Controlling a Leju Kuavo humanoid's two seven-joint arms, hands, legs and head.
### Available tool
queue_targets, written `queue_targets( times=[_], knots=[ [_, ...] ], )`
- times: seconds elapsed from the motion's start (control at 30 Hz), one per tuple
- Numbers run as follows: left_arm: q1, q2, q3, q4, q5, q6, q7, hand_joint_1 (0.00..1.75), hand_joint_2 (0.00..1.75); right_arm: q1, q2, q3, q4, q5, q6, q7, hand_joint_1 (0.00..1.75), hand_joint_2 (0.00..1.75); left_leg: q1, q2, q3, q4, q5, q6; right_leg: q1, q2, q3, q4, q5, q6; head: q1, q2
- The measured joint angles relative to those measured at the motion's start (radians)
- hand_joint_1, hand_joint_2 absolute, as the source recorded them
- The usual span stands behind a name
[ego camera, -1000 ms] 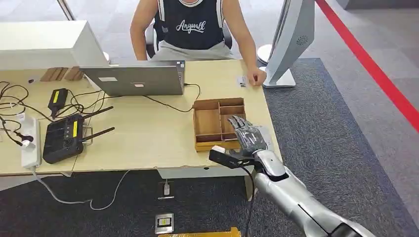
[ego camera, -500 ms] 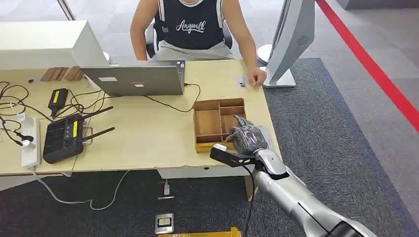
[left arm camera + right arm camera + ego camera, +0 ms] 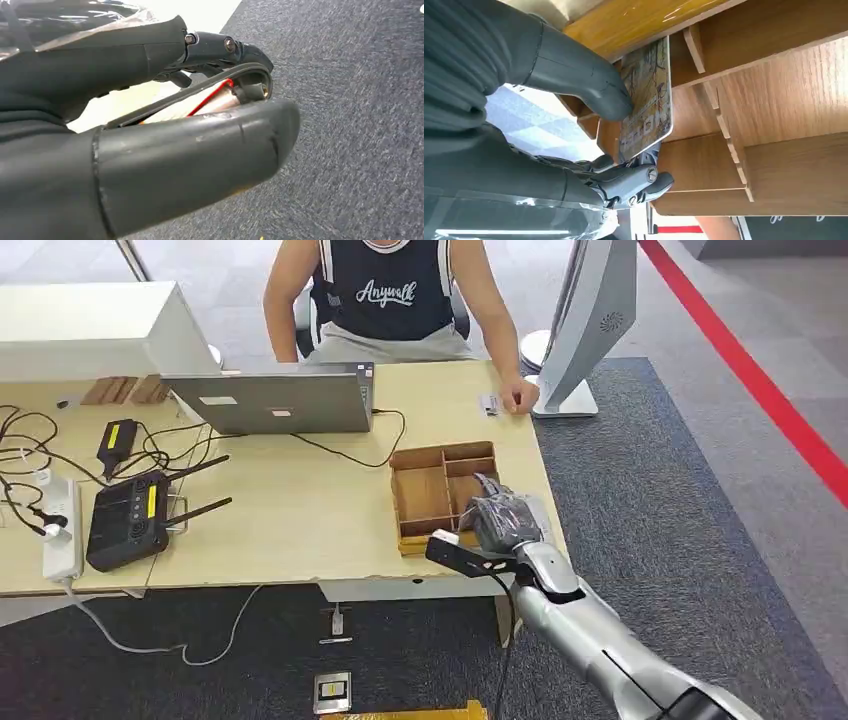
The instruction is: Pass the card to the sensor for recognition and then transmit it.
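1. Card: a printed card with a pale edge, standing tilted in the near-right compartment of the wooden organiser tray, pinched by the right hand between the thick grey thumb and the darker fingers behind it.
2. A second ago that hand lay flat and spread over the tray; half a second ago its fingers curled in, and now they are closed on the card. The tray also seems to have shifted slightly on the desk.
3. Judged from this, the grasp is made and the card is ready to be lifted out; presenting it to the sensor has not begun.
4. Which object is the sensor cannot be told; a white stand rises just beyond the desk's far right corner.
5. The left hand hangs over grey carpet, fingers extended, holding nothing.
6. A seated person rests a hand on the desk near the stand, behind a laptop.
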Motion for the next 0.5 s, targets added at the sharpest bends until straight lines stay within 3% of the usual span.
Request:
queue_targets(
  times=[0.3, 0.5],
  knots=[
    [0.0, -0.002, 0.0, 0.0, 0.003, 0.007, 0.0, 0.0, 0.0, -0.009, 0.006, 0.0, -0.002, 0.007, -0.033, -0.007, 1.75, 1.75, 0.0, 0.0, 0.0, 0.0, 0.0, 0.0, 0.0, 0.0, 0.0, 0.0, 0.0, 0.0, 0.0, 0.0],
    [0.0, -0.001, 0.0, 0.0, -0.001, 0.006, -0.003, 0.0, 0.0, -0.047, -0.019, -0.015, -0.096, 0.018, -0.019, 0.055, 1.75, 1.75, 0.0, 0.0, 0.0, 0.0, 0.0, 0.0, 0.0, 0.0, 0.0, 0.0, 0.0, 0.0, 0.0, 0.0]
  ],
)
